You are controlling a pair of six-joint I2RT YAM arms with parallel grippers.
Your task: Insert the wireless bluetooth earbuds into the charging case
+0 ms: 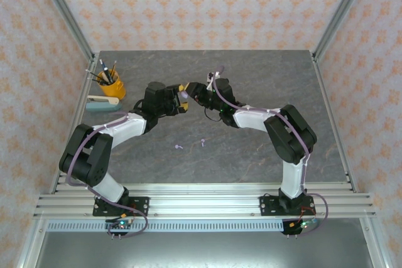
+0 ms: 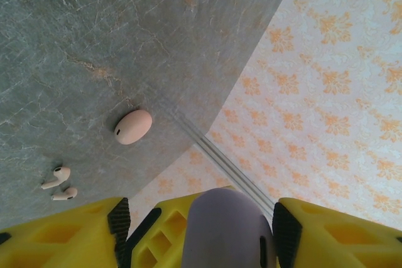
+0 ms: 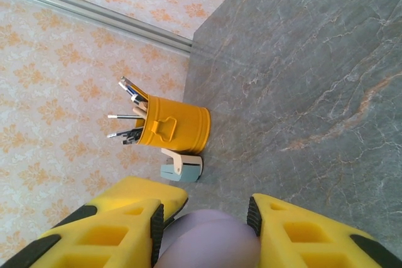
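Note:
A lilac charging case (image 1: 184,95) hangs above the middle of the table, where both arms meet. My right gripper (image 3: 204,218) is part open around it, with the rounded case (image 3: 210,243) between both black pads. My left gripper (image 2: 198,218) stands open around the same case (image 2: 226,233) and one yellow finger of the right gripper; its left pad is well off the case. Two lilac earbuds (image 1: 179,147) (image 1: 203,141) lie on the table in front of the arms. A salmon-pink case (image 2: 133,126), closed, lies with two pink earbuds (image 2: 56,177) (image 2: 65,193) beside it.
A yellow pen cup (image 1: 112,85) (image 3: 176,127) stands at the table's back left, with a teal and cream stapler (image 1: 103,101) (image 3: 182,167) beside it. Aluminium posts and patterned walls close in the table's edges.

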